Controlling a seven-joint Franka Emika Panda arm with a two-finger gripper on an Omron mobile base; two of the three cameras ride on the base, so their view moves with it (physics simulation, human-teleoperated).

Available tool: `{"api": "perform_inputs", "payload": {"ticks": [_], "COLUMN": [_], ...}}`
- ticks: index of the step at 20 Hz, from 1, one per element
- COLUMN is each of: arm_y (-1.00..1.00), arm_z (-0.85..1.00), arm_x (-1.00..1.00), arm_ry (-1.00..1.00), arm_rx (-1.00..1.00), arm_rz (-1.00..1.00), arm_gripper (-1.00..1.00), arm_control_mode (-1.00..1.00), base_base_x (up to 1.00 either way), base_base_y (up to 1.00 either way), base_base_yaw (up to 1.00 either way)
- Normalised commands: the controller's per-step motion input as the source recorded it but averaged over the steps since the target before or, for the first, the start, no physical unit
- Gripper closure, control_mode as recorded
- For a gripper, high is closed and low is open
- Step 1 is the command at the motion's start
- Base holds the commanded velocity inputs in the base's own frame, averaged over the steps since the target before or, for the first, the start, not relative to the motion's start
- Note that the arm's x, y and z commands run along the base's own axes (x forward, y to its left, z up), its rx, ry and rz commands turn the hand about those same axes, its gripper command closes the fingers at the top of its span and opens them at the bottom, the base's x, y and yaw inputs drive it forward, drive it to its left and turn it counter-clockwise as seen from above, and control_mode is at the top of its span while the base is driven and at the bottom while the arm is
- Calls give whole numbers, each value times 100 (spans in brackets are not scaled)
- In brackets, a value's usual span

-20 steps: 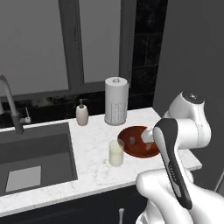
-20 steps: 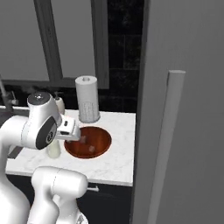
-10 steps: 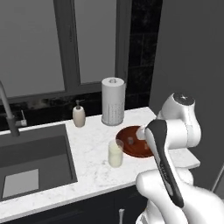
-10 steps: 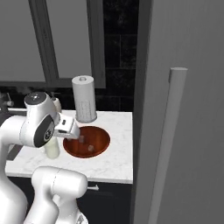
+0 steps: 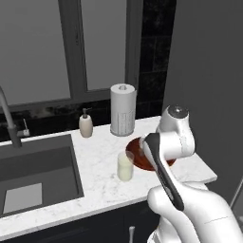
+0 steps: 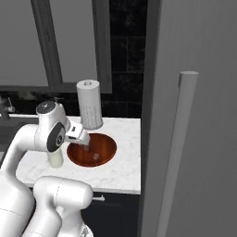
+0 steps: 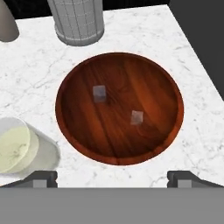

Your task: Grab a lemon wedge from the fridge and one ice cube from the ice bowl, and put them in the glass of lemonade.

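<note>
ice bowl [image 7: 119, 65] below tool [image 7: 113, 177] — jaws spread wide, gripping nothing — two cubes inside.

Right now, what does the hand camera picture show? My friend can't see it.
A round brown bowl sits on a white marble counter with two small ice cubes inside it. A glass of lemonade stands beside it, a paper towel roll behind, and the open gripper hangs above.
</note>
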Motion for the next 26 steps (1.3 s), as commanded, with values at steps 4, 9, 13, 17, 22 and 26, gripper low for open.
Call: {"api": "perform_inputs", "payload": {"ticks": [4,9,13,17,22,26], "arm_y": [-7,0,0,0,0,0], "arm_z": [-34,-37,-21,-22,-43,-35], "arm_x": [27,41,59,56,23,14], "arm_ry": [21,20,3,4,10,9], "arm_rx": [3,0,0,0,0,0], "arm_rz": [0,0,0,0,0,0], "arm_gripper": [-100,-100,-100,-100,-100,-100], "arm_control_mode": [-100,-100,-100,-100,-100,-100], "base_base_x": [0,0,0,0,0,0], "base_base_y": [0,0,0,0,0,0], "base_base_yaw": [0,0,0,0,0,0]}}
